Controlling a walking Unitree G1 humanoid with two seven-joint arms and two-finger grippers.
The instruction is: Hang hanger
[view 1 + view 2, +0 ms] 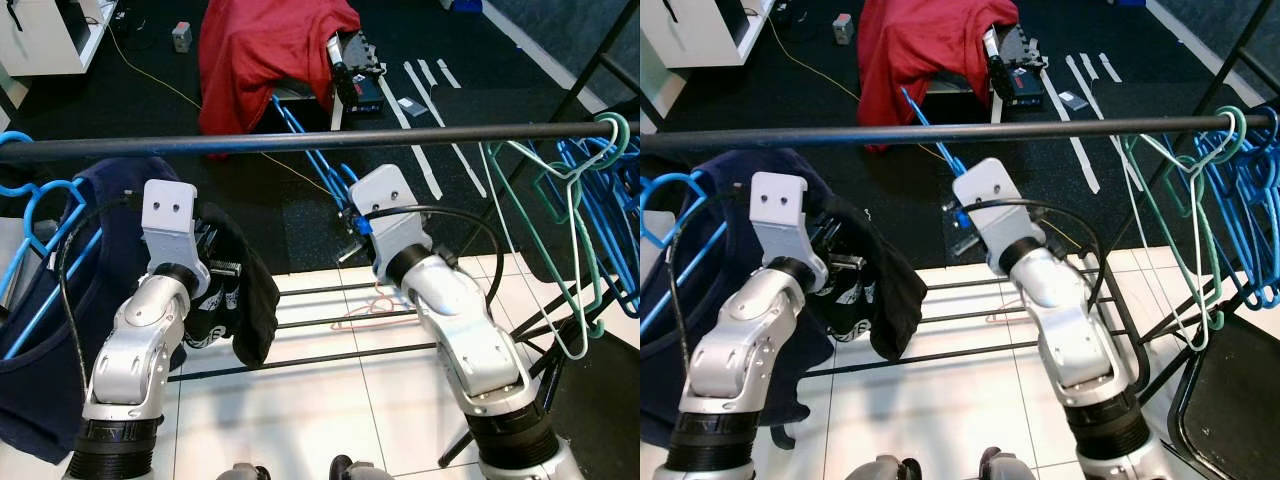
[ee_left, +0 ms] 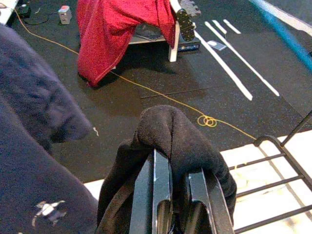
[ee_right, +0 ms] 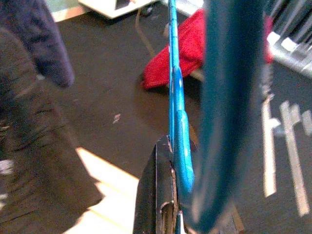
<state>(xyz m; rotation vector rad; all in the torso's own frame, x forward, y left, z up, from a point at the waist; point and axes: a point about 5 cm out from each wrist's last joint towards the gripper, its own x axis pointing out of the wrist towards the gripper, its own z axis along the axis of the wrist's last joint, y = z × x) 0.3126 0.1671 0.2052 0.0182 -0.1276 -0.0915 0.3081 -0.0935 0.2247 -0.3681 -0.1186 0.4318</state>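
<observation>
A dark rail (image 1: 300,140) runs across in front of me at chest height. My right gripper (image 1: 352,222) is just below and behind it, shut on a bright blue hanger (image 1: 310,160) that slants up and away under the rail. In the right wrist view the blue hanger (image 3: 176,112) stands edge-on against one black finger (image 3: 158,195), with a blurred blue-green bar close to the lens. My left gripper (image 2: 178,195) is lower on the left, shut on a black garment (image 2: 170,131) that drapes over its fingers (image 2: 156,195) and hangs down (image 1: 255,300).
A navy garment (image 1: 60,300) hangs on a blue hanger at the rail's left end. Green and white hangers (image 1: 570,190) and several blue ones (image 1: 610,200) hang at the right end. The rack's lower bars (image 1: 330,320) cross the white tiles. A red cloth (image 1: 265,50) is draped over a white-legged piece of furniture on the black floor beyond.
</observation>
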